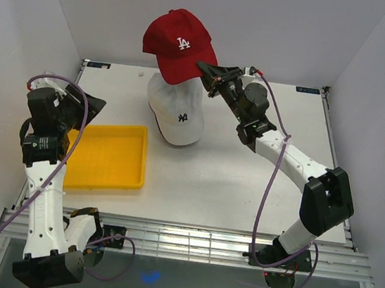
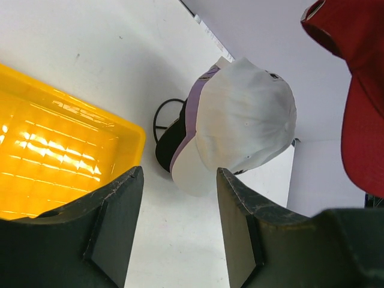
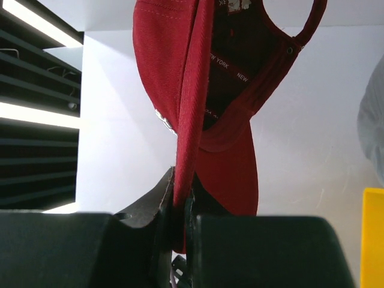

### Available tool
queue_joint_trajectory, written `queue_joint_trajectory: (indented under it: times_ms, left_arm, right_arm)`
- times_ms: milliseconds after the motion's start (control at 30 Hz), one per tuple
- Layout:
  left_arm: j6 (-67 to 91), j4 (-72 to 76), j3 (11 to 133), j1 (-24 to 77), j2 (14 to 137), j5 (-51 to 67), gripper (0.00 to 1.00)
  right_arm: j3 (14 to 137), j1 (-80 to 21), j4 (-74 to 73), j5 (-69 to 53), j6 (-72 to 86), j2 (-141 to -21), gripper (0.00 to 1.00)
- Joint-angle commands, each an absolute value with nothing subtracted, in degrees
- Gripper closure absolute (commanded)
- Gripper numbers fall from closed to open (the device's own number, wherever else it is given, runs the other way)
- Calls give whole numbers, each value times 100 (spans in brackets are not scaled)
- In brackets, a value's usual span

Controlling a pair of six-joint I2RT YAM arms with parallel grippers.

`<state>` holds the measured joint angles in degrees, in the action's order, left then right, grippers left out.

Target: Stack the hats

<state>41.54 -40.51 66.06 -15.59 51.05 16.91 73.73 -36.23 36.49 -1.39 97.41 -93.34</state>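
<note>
**Red cap aloft over the pile**

We note the right gripper clamped on the brim of the red cap. In the right wrist view the brim's edge is pinched between both fingers, with no gap showing. The cap hangs clear of the table. Its crown, with a white LA logo, is just above and behind the white cap. We cannot tell whether the two touch.

The white cap tops the pile at the far middle of the table, with its brim toward the arms and a dark logo on the front. From the left wrist view we see a lavender cap as a band beneath it. A black cap lies lower, and a loop of wire stand shows at the base.

The left gripper stands partly open with nothing in it. It hangs above the far edge of the yellow tray, well apart from the pile.
</note>
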Motion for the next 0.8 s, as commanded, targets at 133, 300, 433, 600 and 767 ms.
queue_joint_trajectory:
  times_ms: [133, 300, 433, 600, 767]
  left_arm:
    - [3894, -4122, 6653, -1371, 5080, 1556, 37]
    - [3885, -4113, 6574, -1362, 5062, 1591, 37]
    - [3850, -4113, 6583, -1327, 5071, 1582, 37]
    - [3832, -4113, 6601, -1318, 5089, 1556, 37]
    - [3779, -4140, 6618, -1318, 5098, 1565, 37]
  right_arm:
    - [6988, -3630, 4517, 334, 9915, -8991, 92]
    - [6627, -3639, 5079, 308, 9967, -9158, 92]
    - [6408, -3726, 5325, 325, 10020, -9211, 92]
    - [6214, -3832, 5528, 255, 10046, -9316, 92]
    - [6091, -3946, 5721, 254, 10134, -9466, 92]
